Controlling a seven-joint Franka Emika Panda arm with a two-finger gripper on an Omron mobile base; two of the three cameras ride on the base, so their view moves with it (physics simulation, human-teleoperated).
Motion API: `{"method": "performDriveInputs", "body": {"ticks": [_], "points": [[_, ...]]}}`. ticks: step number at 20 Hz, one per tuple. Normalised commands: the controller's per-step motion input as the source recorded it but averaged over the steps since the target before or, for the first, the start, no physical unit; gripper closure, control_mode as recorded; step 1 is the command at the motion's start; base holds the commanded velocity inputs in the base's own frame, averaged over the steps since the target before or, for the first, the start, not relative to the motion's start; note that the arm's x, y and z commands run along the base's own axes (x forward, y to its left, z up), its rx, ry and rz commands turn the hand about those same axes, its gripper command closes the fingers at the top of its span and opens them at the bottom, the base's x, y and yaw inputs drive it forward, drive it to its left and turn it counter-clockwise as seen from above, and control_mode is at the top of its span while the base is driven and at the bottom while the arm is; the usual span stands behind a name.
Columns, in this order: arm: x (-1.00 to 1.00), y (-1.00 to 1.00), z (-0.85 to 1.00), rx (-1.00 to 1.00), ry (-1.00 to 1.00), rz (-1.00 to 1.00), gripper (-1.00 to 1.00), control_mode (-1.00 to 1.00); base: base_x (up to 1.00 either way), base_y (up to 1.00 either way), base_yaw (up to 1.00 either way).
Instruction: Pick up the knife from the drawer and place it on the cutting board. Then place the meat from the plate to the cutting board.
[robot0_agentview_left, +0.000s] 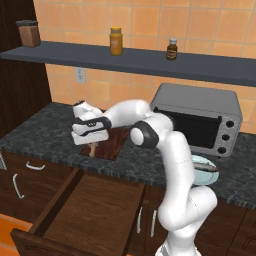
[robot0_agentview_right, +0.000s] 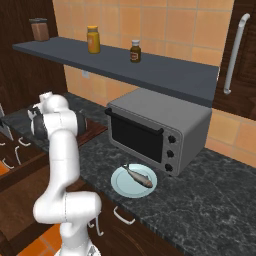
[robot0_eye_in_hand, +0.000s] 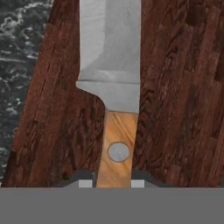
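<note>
We see our gripper (robot0_eye_in_hand: 112, 183) clenched on the tan handle of the knife (robot0_eye_in_hand: 114, 83), low over the cutting board (robot0_agentview_left: 111, 143) on the dark counter (robot0_agentview_left: 45, 132). The drawer (robot0_agentview_left: 90, 212) stands open below the counter edge. To the right the toaster oven (robot0_agentview_right: 159, 128) is close behind the plate (robot0_agentview_right: 121, 185), where the meat (robot0_agentview_right: 138, 175) lies, and jars (robot0_agentview_left: 116, 41) stand on the shelf (robot0_agentview_left: 150, 62) above.

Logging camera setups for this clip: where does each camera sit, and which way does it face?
Left base view: behind the arm, to its left, looking down over the open drawer at the cutting board; arm rises lower right.
Right base view: behind-right, facing toaster oven, plate and meat; arm lower left.
Hand view: on the hand, looking along the pincer shut on the knife.
Both base views share the oven and shelf jars.
</note>
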Motion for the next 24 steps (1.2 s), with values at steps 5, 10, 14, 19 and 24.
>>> {"method": "performDriveInputs", "body": {"ticks": [5,10,14,19,24], "points": [[0.43,0.0,-0.22,0.0,0.0,-0.08,1.0,-1.0,0.0,0.0,0.0],[0.37,-0.1,-0.11,0.0,0.0,-0.07,1.0,-1.0,0.0,0.0,0.0],[0.02,-0.21,-0.04,0.0,0.0,-0.07,-1.0,-1.0,0.0,0.0,0.0],[-0.3,-0.29,0.0,0.0,-0.03,-0.12,-1.0,-1.0,0.0,0.0,0.0],[-0.24,-0.02,0.1,0.0,-0.07,-0.13,-1.0,-1.0,0.0,0.0,0.0]]}}
